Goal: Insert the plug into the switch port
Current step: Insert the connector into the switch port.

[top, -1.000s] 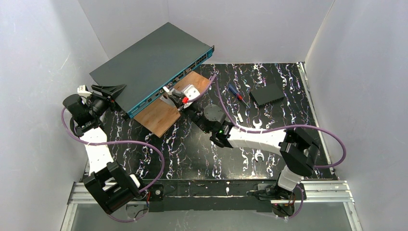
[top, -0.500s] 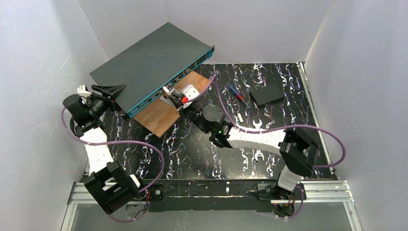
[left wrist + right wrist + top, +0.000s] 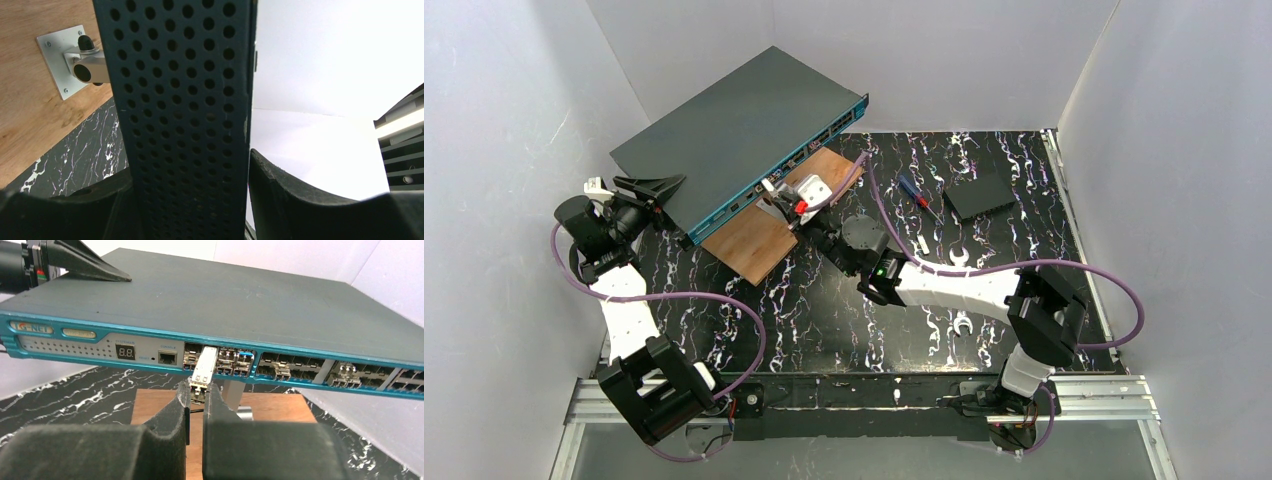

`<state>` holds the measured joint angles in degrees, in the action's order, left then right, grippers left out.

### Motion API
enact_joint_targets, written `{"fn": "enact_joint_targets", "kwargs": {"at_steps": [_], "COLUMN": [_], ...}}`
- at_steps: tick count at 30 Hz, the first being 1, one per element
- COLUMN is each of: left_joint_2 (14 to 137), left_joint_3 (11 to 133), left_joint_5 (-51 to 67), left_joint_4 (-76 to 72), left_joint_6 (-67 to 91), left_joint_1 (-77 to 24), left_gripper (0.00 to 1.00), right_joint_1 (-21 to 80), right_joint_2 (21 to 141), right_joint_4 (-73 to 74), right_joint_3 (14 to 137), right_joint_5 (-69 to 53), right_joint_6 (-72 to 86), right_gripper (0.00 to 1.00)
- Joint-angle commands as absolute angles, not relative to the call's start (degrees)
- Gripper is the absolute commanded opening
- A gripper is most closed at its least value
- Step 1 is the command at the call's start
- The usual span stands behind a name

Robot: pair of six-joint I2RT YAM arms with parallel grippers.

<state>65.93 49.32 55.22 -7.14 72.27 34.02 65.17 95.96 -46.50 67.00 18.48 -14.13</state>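
The switch (image 3: 744,120) is a large dark grey box with a teal port edge (image 3: 280,371), raised above the table. My right gripper (image 3: 197,389) is shut on the plug (image 3: 204,367), a small silver module. The plug's front end sits at the mouth of a port in the left group, just right of the console socket; how deep it sits I cannot tell. In the top view the right gripper (image 3: 779,195) is at the teal edge. My left gripper (image 3: 187,167) is shut on the switch's perforated side wall (image 3: 180,90) at the left corner (image 3: 659,190).
A wooden board (image 3: 764,235) with a metal post bracket (image 3: 75,60) lies under the switch's front. To the right on the black marbled table are a screwdriver (image 3: 919,195), a small black square box (image 3: 979,195) and two wrenches (image 3: 959,260). White walls close in on three sides.
The right gripper with the plug has crept a little left, toward the switch's teal edge. The left arm and the switch have not moved.
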Motion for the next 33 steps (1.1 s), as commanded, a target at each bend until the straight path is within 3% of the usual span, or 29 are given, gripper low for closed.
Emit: {"fn": "enact_joint_targets", "kwargs": {"at_steps": [1, 18, 33], "left_joint_2": [66.5, 66.3, 66.3], "left_joint_3": [47.1, 47.0, 46.9], "left_joint_5": [56.8, 56.7, 56.6], "left_joint_4": [-1.8, -1.8, -1.8], "left_joint_6": [64.9, 64.7, 64.8], "left_joint_1": [31.6, 31.1, 31.1], "left_gripper": [0.00, 0.00, 0.00], "right_joint_1": [63.5, 64.3, 63.4], "right_joint_2": [97.3, 96.1, 97.0], "right_joint_4": [-50.0, -49.7, -60.6], "right_joint_3": [73.3, 72.3, 64.0], "right_joint_5": [20.9, 8.0, 18.8], "right_joint_6": [-7.0, -15.2, -10.6], "right_gripper": [0.01, 0.01, 0.01]}}
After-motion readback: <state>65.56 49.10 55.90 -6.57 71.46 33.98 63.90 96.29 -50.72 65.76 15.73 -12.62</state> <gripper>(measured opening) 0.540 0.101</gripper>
